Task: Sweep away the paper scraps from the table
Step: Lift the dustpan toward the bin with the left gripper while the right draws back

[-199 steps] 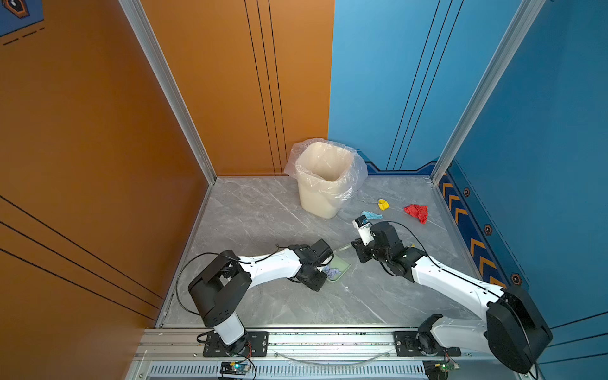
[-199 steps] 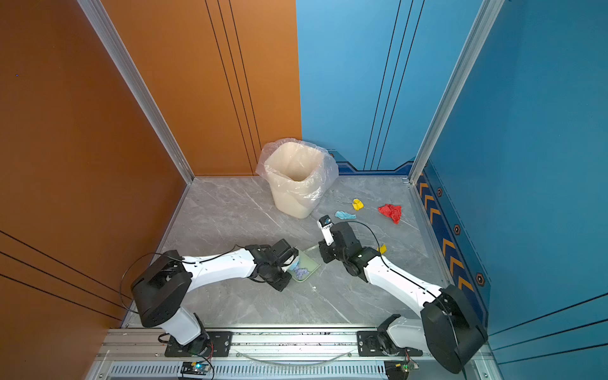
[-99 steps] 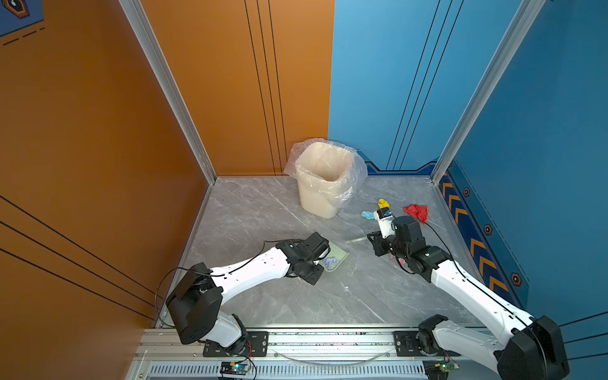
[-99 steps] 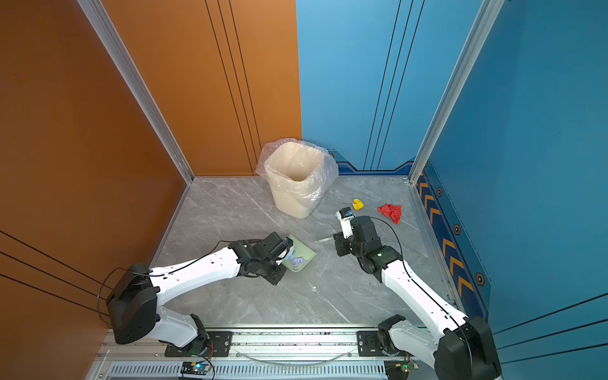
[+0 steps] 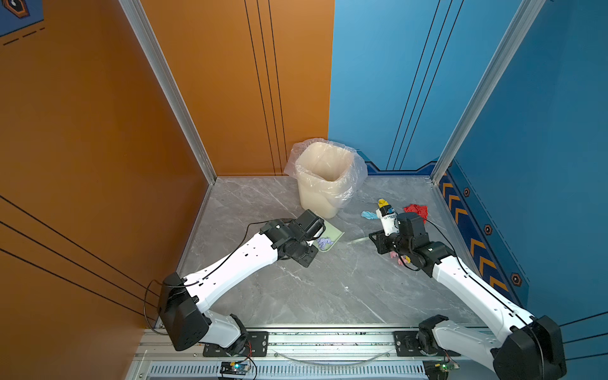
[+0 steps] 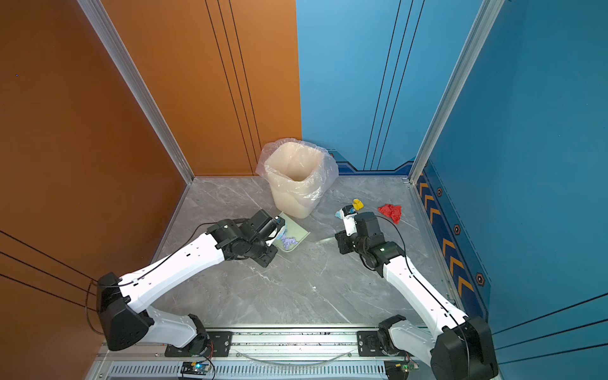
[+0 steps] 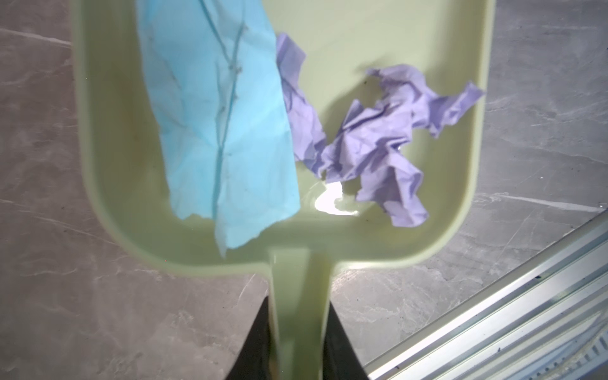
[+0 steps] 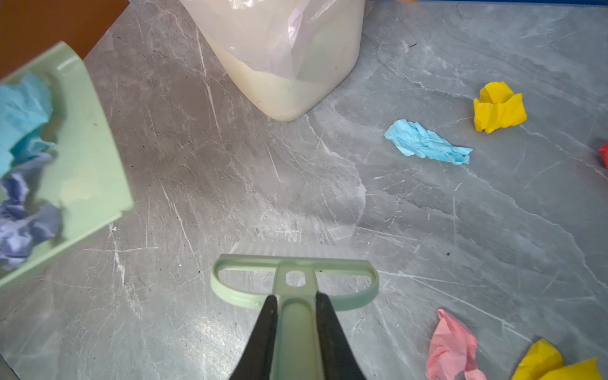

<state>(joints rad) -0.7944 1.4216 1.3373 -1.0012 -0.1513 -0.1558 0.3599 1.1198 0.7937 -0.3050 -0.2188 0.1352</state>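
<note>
Lilac scrap (image 7: 378,141), blue sheet (image 7: 223,125) in the dustpan (image 7: 454,210) my left claw (image 7: 297,329) clamps; right claw (image 8: 296,312) grips brush (image 8: 230,286), yellow wad (image 8: 498,107), blue wad (image 8: 426,143) ahead, pink wad (image 8: 452,348) beside, probably more, unswept.

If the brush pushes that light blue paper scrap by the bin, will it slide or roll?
Likely slides: the blue scrap is crumpled flat and long, not balled like the yellow wad. It looks like thin paper, so probably light; a fast stroke of the brush might flick it aside. The smooth table should give little grip.

Red scrap (image 8: 604,154) mostly off R-wrist pic edge, dustpan (image 8: 88,158) partly too
</note>
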